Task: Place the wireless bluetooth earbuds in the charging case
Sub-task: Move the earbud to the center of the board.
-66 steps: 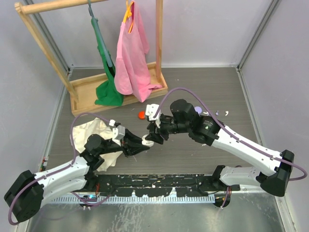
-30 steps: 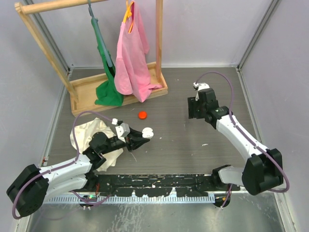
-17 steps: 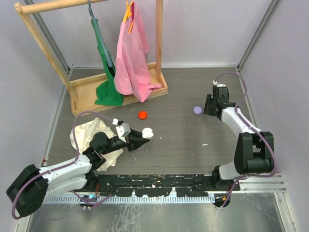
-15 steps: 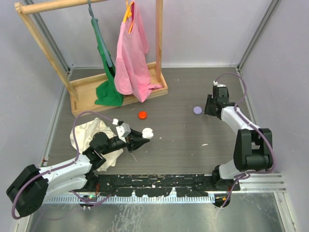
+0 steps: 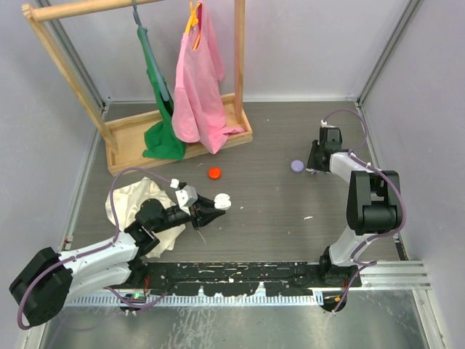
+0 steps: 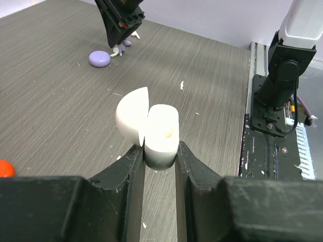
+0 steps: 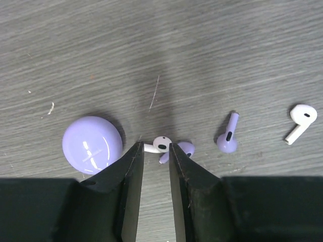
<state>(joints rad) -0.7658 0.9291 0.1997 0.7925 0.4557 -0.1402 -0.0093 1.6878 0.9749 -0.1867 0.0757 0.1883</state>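
Note:
My left gripper is shut on an open white charging case, lid up, held above the table at the middle left. At the far right my right gripper is down on the table with its jaws closing round a white earbud, stem towards one finger and head towards the other. A second white earbud lies further right. A closed round lavender case sits just left of the right gripper's fingers. Two lavender earbuds lie beside the one between the jaws.
A red-orange cap lies mid-table. A cream cloth is bunched under the left arm. A wooden clothes rack with green and pink garments stands at the back left. The enclosure wall runs close behind the right gripper.
The right arm swung out to the far right and lowered over the earbuds, and its jaws narrowed round the white one. The left gripper and its case stayed put.

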